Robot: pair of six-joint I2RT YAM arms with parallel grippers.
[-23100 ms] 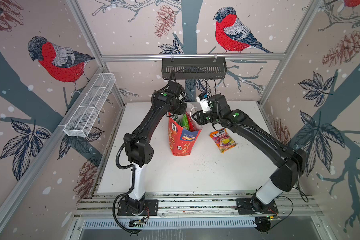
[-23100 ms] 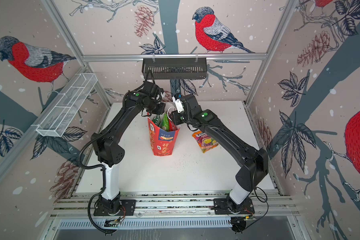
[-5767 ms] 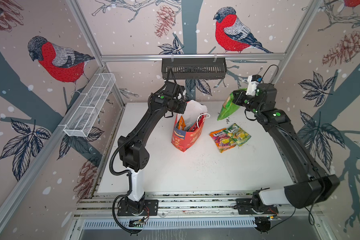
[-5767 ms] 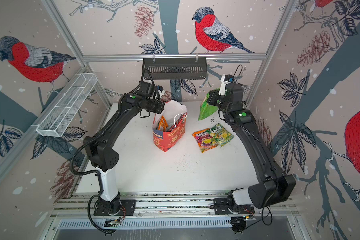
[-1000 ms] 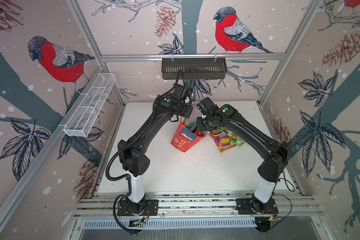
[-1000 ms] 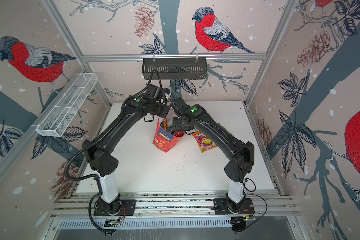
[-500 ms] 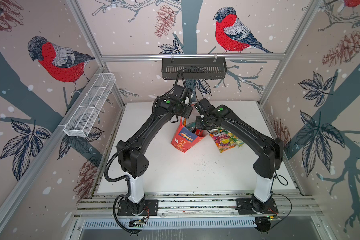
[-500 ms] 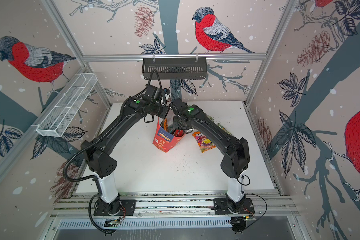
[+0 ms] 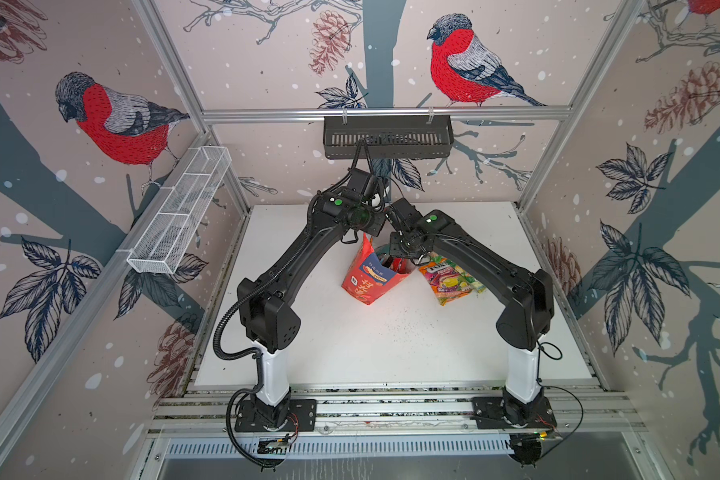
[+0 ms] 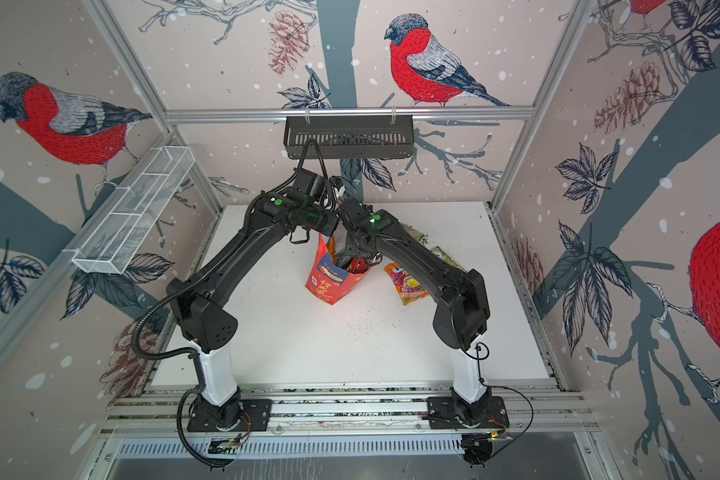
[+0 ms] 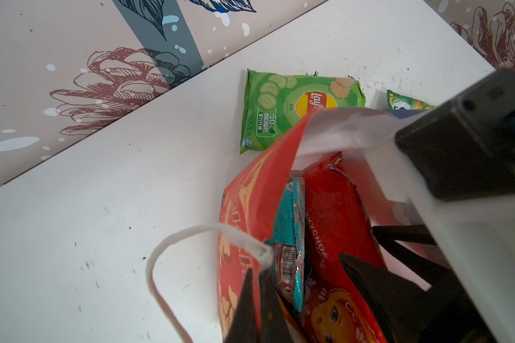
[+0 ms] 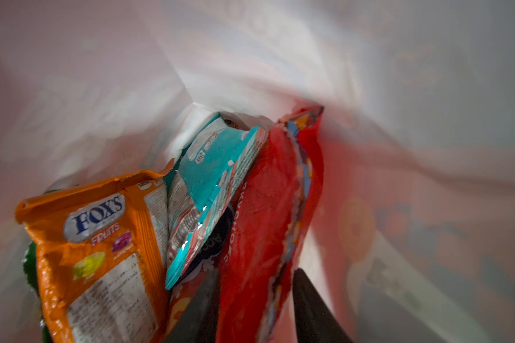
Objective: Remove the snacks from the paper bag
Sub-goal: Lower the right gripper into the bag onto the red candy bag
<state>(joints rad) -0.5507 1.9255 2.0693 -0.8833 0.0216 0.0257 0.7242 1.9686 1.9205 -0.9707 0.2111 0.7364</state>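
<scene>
The red-orange paper bag (image 9: 366, 282) (image 10: 329, 286) stands tilted mid-table. My left gripper (image 11: 256, 273) (image 9: 368, 233) is shut on the bag's rim beside a white cord handle (image 11: 167, 252). My right gripper (image 12: 256, 271) (image 10: 352, 257) is down inside the bag, its fingers closing on either side of the large red packet (image 12: 259, 208) (image 11: 330, 213). Also in the bag are a teal packet (image 12: 211, 172) and an orange Fox's pack (image 12: 101, 237). The green chip bag (image 11: 292, 107) (image 10: 416, 232) lies on the table behind the bag. Fox's candy packs (image 9: 449, 282) (image 10: 408, 286) lie to its right.
A small green pack (image 11: 405, 102) lies next to the chip bag. A black basket (image 9: 387, 137) hangs on the back wall and a white wire basket (image 9: 179, 216) on the left wall. Dark crumbs (image 9: 408, 324) speckle the white table in front of the bag.
My right arm's elbow has swung a little inward while its gripper has moved down into the bag. The bag has not moved, but my left gripper has risen a little.
</scene>
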